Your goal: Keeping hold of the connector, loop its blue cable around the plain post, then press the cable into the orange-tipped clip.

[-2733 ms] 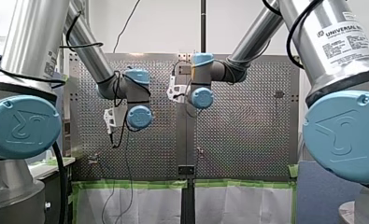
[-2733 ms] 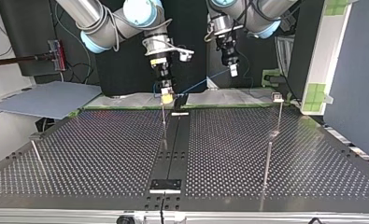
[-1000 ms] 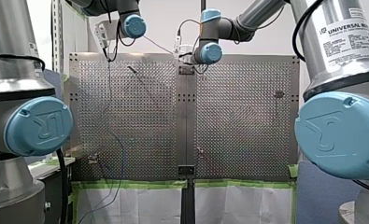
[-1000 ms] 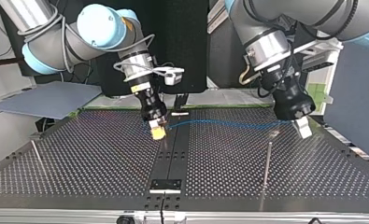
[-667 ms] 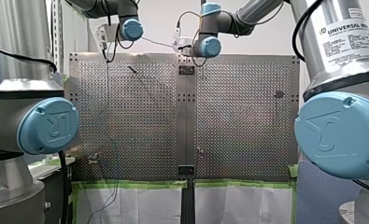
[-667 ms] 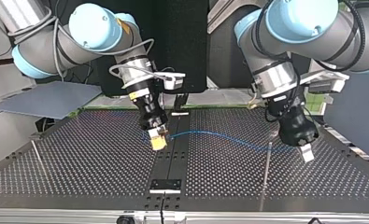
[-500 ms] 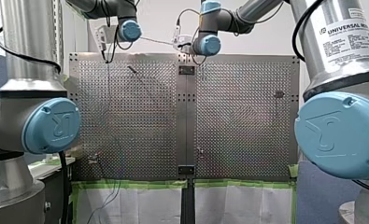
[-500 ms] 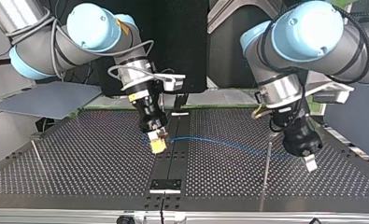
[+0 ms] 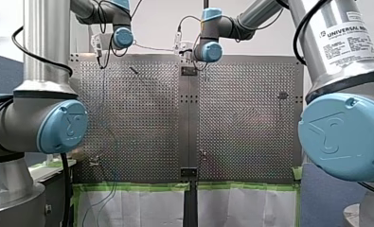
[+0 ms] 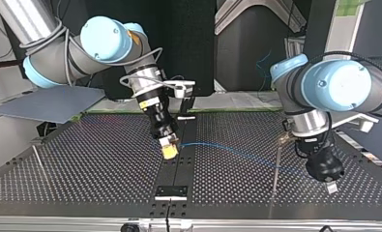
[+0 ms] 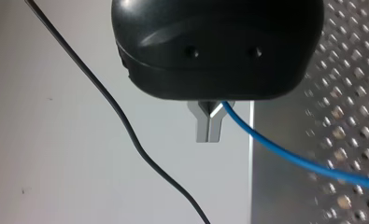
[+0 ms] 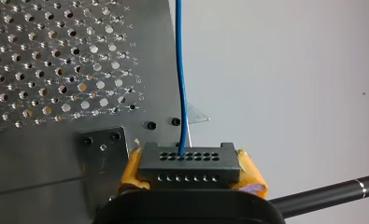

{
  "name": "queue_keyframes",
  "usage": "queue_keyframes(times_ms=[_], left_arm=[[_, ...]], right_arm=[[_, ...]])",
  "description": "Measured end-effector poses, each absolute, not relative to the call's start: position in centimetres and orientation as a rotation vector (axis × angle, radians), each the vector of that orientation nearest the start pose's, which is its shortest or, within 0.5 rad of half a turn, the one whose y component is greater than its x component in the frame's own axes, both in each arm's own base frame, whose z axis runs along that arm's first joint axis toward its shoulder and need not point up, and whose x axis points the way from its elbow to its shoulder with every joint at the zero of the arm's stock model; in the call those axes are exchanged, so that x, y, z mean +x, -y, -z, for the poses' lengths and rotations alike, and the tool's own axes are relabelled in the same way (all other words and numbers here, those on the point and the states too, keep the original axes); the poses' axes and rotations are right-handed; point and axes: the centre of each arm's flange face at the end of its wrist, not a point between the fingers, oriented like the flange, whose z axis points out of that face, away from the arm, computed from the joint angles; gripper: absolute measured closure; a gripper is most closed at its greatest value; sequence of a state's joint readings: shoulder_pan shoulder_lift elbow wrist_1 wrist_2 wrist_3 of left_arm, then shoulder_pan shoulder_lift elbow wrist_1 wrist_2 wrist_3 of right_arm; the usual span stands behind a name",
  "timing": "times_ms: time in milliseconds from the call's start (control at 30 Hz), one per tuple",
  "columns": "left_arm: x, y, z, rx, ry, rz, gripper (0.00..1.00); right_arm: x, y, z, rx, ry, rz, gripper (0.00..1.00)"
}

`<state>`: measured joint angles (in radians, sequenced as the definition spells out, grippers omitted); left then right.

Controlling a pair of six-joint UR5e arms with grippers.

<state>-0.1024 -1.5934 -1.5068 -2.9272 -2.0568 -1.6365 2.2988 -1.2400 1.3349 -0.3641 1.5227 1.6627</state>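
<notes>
Connector (image 12: 189,158) gripped, blue cable (image 12: 180,70) strung out from it
My right gripper (image 12: 190,171) has its yellow pads clamped on the connector; my left gripper (image 11: 210,133) pinches the cable, metal fingers together; in the top view, whether the cable touches the post (image 10: 275,169) is unclear.

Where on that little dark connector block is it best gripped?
Grip the connector by its two short ends, from behind: my right pincer clamps those flat sides with yellow pads, leaving the holed face, where the blue cable exits, free.
</notes>
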Motion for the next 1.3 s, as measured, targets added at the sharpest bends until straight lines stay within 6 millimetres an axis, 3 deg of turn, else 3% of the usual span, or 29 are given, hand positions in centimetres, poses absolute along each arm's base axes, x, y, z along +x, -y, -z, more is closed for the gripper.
queue_keyframes(times_ms=[300,533,833,967,1300], left_arm=[[52.6,9.8,-51.9,-0.394,-1.281,-0.163,1.0],[55.9,6.3,-48.6,-0.39,-1.326,-0.173,1.0],[58.4,1.6,-45.5,-0.392,-1.367,-0.173,1.0],[59.2,1.3,-43.7,-0.368,-1.404,-0.153,1.0],[58.9,3.3,-41.0,-0.307,-1.454,-0.088,1.0]], right_arm=[[53.9,40.2,-45.1,1.464,0.685,-2.002,1.0],[54.3,41.0,-43.6,1.474,0.692,-1.988,1.0],[54.6,42.4,-41.9,1.453,0.704,-1.976,1.0],[54.5,43.0,-41.2,1.448,0.717,-1.959,1.0],[54.2,44.3,-39.2,1.447,0.755,-1.904,1.0]])
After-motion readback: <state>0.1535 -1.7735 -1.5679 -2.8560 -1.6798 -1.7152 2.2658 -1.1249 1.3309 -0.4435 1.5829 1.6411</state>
